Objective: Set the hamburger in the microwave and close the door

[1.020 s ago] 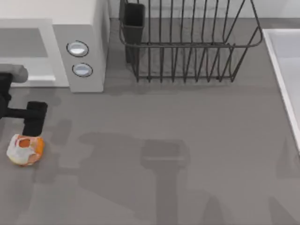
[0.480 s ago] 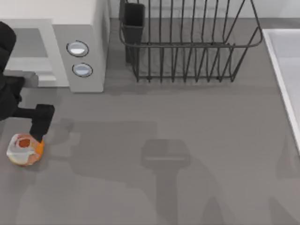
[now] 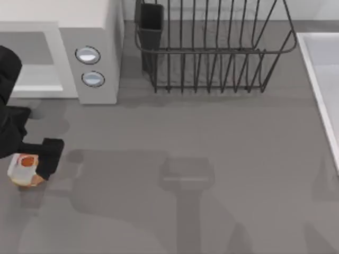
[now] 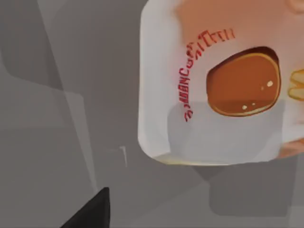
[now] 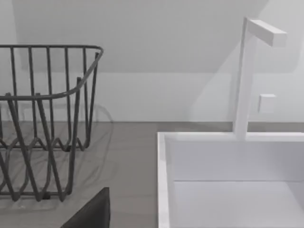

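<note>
The hamburger [image 3: 24, 168], a cream lump with orange and red patches, lies on the grey table near the left edge, in front of the microwave [image 3: 98, 32]. The microwave's grey cavity faces forward, with two silver-blue knobs [image 3: 88, 55] on its side panel. The door is out of view. My left gripper [image 3: 26, 161] is down over the hamburger and open, one dark finger [image 3: 50, 157] standing just right of it. In the left wrist view the hamburger [image 4: 223, 85] is very close, with a fingertip [image 4: 90, 213] off to one side. The right wrist view catches one fingertip [image 5: 90, 213] of my right gripper.
A dark wire rack [image 3: 212, 53] with a small dark cup [image 3: 151, 24] stands at the back middle, right of the microwave. A white sink [image 3: 323, 69] runs along the right edge. The right wrist view faces the sink [image 5: 164, 180], its tap [image 5: 244, 76] and the rack [image 5: 42, 118].
My left arm has come forward and down onto the hamburger. Its finger went from behind the hamburger to close beside the hamburger's right side. The hamburger stayed put.
</note>
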Robot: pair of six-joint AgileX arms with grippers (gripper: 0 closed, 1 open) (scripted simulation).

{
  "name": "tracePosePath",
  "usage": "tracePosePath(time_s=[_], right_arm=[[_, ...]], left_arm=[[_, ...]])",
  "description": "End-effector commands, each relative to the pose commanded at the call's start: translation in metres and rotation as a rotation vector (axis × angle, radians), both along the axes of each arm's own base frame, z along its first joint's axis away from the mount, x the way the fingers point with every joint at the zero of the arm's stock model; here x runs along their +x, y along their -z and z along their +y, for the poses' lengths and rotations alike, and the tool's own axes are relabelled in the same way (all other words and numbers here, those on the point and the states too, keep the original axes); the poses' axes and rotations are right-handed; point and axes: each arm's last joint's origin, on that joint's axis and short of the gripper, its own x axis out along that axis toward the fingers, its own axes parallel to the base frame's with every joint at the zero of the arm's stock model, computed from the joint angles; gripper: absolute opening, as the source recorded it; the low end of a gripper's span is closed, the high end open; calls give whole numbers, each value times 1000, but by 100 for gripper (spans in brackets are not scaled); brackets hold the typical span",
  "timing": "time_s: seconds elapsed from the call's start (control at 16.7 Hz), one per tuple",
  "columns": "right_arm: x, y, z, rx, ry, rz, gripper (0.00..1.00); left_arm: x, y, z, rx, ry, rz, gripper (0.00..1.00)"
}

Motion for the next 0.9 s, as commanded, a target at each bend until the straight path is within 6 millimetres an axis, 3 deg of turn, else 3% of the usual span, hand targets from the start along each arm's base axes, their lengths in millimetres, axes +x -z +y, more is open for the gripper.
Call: tracePosePath(time_s=[0.18, 0.48, 0.84, 0.9], right_arm=[[0, 0, 0, 0, 0, 0, 100], [0, 0, 0, 0, 0, 0, 100], [0, 0, 0, 0, 0, 0, 100], [0, 0, 0, 0, 0, 0, 100]], left_arm=[[0, 21, 0, -1, 0, -2, 100], [23, 57, 3, -1, 0, 1, 100], [27, 62, 3, -2, 0, -3, 100], [27, 62, 3, -2, 0, -3, 92]])
